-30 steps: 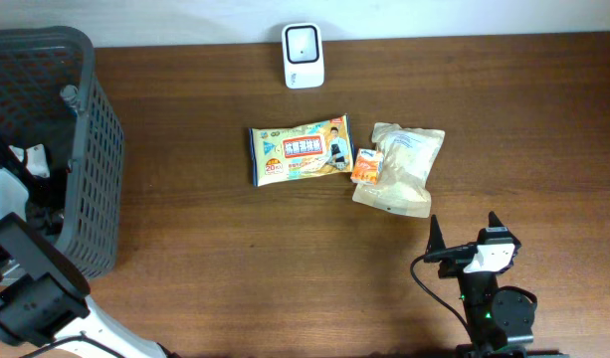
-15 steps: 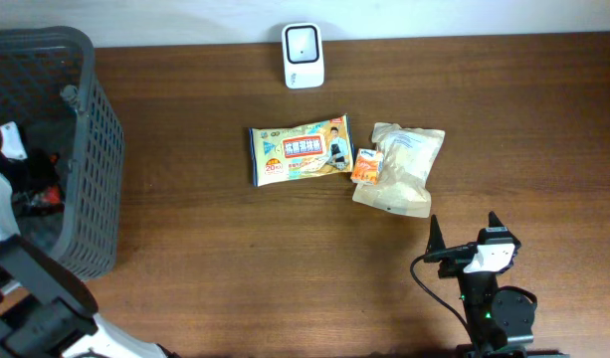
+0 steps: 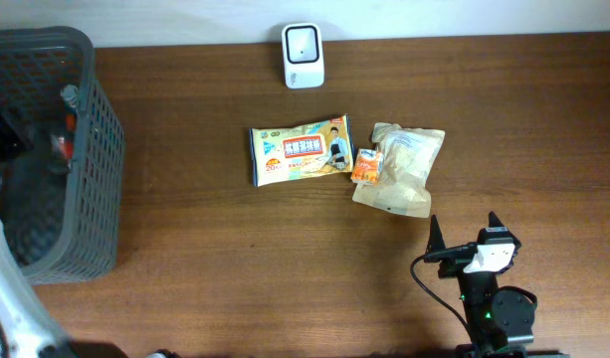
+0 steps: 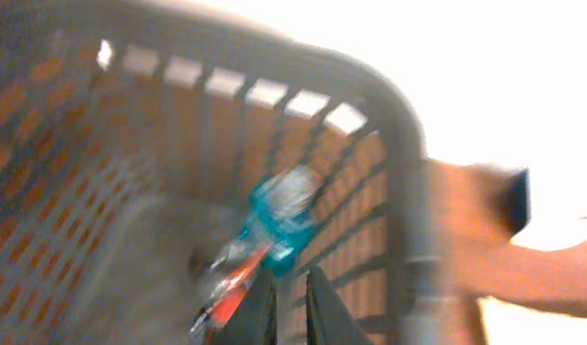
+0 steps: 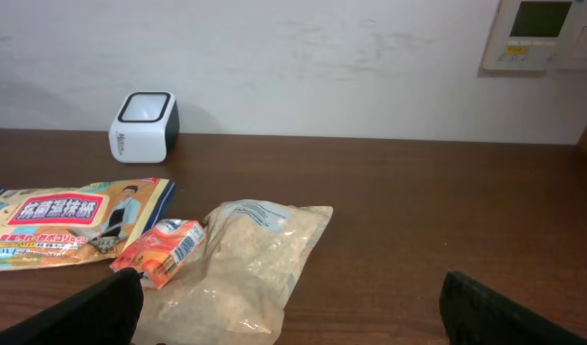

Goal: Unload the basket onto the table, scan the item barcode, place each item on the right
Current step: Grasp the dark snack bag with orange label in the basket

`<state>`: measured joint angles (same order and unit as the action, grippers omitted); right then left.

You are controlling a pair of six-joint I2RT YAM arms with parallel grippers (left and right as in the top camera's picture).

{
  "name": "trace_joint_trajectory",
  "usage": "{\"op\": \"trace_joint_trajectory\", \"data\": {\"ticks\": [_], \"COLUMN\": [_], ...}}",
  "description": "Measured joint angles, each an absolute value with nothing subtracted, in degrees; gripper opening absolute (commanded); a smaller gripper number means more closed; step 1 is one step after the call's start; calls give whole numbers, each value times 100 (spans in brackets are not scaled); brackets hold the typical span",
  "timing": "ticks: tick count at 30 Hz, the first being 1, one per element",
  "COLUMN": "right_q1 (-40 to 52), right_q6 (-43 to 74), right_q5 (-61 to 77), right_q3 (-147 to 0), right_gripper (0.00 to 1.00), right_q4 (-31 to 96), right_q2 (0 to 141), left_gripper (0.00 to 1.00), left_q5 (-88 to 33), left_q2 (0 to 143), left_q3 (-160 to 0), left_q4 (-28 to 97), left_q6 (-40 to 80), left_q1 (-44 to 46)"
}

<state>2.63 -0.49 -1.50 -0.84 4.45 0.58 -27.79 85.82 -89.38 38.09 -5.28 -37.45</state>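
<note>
My left gripper (image 4: 289,287) is raised above the dark mesh basket (image 3: 98,159). The left wrist view is blurred by motion. Its fingers stand almost together with a thin gap, and a teal-topped item with a red and clear wrapper (image 4: 274,225) lies in the basket, well below their tips. The white barcode scanner (image 3: 304,55) stands at the back of the table. My right gripper (image 3: 466,231) rests open near the front edge, nothing between its fingers (image 5: 101,307).
A wipes pack (image 3: 301,151), a small orange box (image 3: 366,164) and a clear bag (image 3: 404,169) lie together mid-table, just ahead of the right gripper. The basket's wall (image 4: 408,192) stands lower, on the left gripper's right side.
The left arm has risen out of the basket and its jaws have narrowed. The right arm and the table items have not moved.
</note>
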Motion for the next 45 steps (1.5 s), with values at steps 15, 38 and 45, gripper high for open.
{"op": "trace_joint_trajectory", "data": {"ticks": [15,38,45], "right_q1": [263,263,263], "right_q6": [-49,-49,-49], "right_q5": [-150,-150,-150], "right_q3": [-84,-84,-84], "right_gripper": [99,99,98], "right_q4": [447,447,445], "right_q2": [58,58,58], "left_gripper": [70,84,84], "left_q5": [-2338,-1114,-1083], "left_q2": [8066,11410,11942], "left_q3": [-9028,-9054,-9054], "left_q4": [4095,3948,3378], "left_q6": [-266,-36,-10], "left_q1": [-3730,-3664,-3323]}}
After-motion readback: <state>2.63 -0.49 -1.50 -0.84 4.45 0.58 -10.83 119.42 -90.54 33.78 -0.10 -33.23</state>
